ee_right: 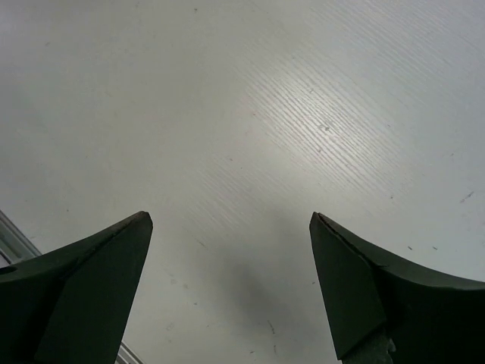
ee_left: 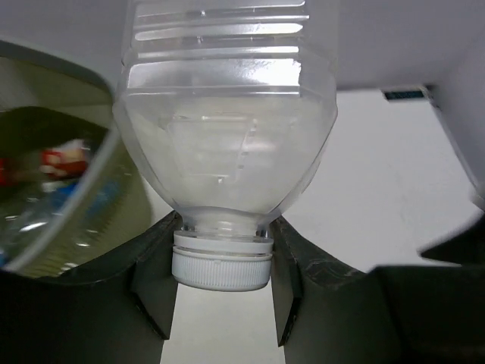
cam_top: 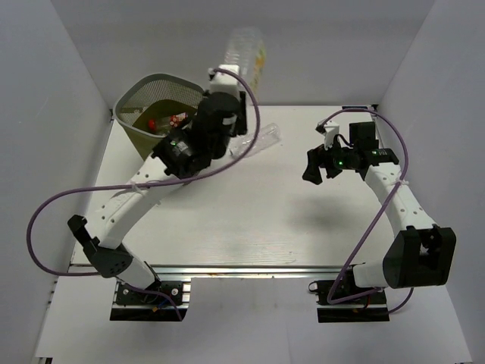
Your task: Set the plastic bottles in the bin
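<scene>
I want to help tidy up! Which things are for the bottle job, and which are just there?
For the job: clear white-capped plastic bottle in the left gripper; clear plastic bottle lying on the table; olive-green wire-mesh bin.
Just there: purple cables; silver metal rail at the table's near edge.

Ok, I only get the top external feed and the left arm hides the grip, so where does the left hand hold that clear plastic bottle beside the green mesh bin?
Observer: The left hand pinches the clear plastic bottle by its neck, one finger on each side.
Operator: Is it capped?
Observer: Yes, a white ribbed screw cap closes it, pointing down in the wrist camera's view.
Operator: And the right hand, anything in it?
Observer: No. The right hand is wide open, with only bare white table between its fingers.
</scene>
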